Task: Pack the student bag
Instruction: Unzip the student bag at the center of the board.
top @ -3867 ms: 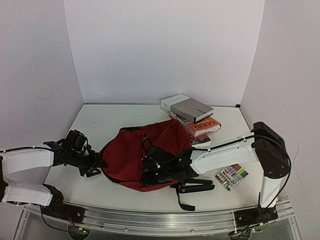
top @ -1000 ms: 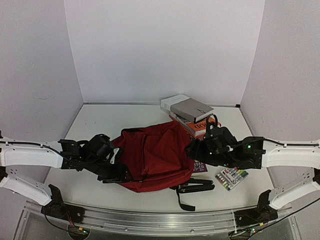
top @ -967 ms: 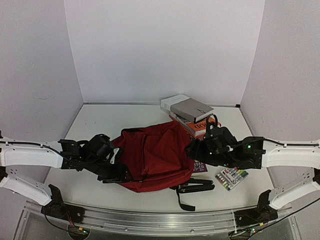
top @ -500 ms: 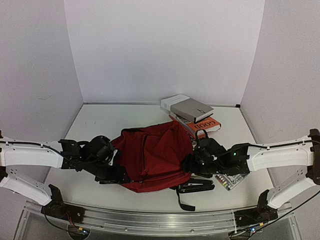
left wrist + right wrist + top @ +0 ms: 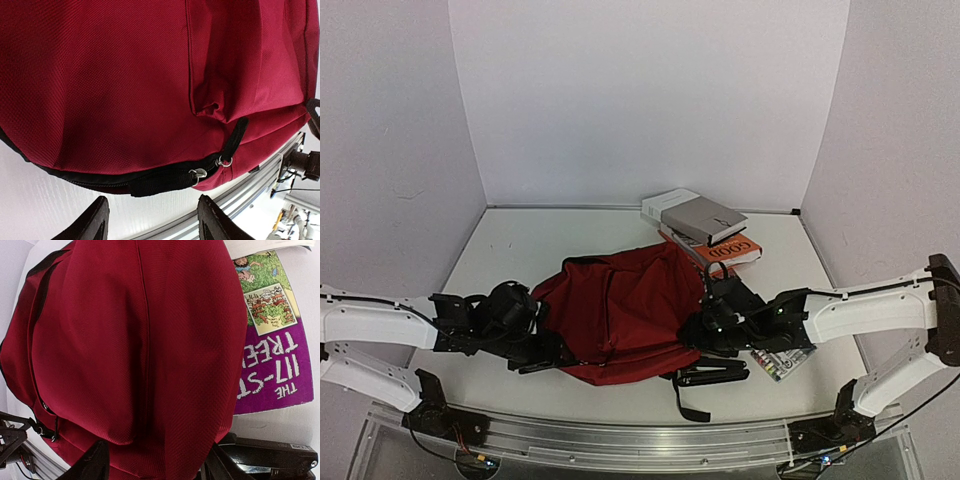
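While the student bag (image 5: pixel 620 315) lies flat between both arms from above, nothing is packed. Left wrist: left gripper (image 5: pixel 150 225) spread and empty, short of the zipper pull (image 5: pixel 199 173). Right wrist: right gripper (image 5: pixel 157 465) straddles fabric, grip unclear; slack cloth could slip free.

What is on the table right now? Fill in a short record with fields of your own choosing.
Bag: red backpack, lying mid-table.
Books: stack behind the backpack; purple book beside it.
Pens: marker pack at the right.
Left gripper: open, facing the zip.
Right gripper: fingers astride the backpack's fabric, grip unclear.
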`<state>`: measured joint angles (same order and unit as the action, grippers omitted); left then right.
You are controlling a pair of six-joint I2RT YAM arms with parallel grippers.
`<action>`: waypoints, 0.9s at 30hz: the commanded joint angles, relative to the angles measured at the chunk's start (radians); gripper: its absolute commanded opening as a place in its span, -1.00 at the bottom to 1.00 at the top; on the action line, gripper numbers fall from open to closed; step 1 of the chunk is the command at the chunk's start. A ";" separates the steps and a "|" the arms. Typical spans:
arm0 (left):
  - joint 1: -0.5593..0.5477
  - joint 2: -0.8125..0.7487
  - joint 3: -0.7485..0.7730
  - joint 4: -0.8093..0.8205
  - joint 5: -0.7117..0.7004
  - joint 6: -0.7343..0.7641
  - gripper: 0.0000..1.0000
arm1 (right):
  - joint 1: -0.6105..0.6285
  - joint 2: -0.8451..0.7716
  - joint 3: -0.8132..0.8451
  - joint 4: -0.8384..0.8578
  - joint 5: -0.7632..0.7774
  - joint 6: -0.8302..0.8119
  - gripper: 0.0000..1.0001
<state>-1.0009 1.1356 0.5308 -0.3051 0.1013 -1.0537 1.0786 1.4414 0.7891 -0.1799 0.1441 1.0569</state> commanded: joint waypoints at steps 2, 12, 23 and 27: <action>0.020 -0.016 -0.028 0.156 0.004 -0.103 0.18 | 0.003 0.010 0.013 0.022 0.017 0.007 -0.23; 0.047 0.011 -0.044 0.134 0.008 -0.193 0.04 | 0.003 0.003 0.007 0.025 0.029 0.018 -0.71; 0.081 0.046 -0.032 0.119 -0.010 -0.183 0.06 | 0.004 0.013 0.018 0.026 0.026 0.014 -0.77; 0.089 0.047 -0.044 0.146 -0.007 -0.176 0.01 | 0.004 0.015 0.018 0.026 0.026 0.014 -0.80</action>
<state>-0.9223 1.1776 0.4763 -0.1829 0.1081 -1.2318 1.0786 1.4456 0.7891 -0.1738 0.1455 1.0714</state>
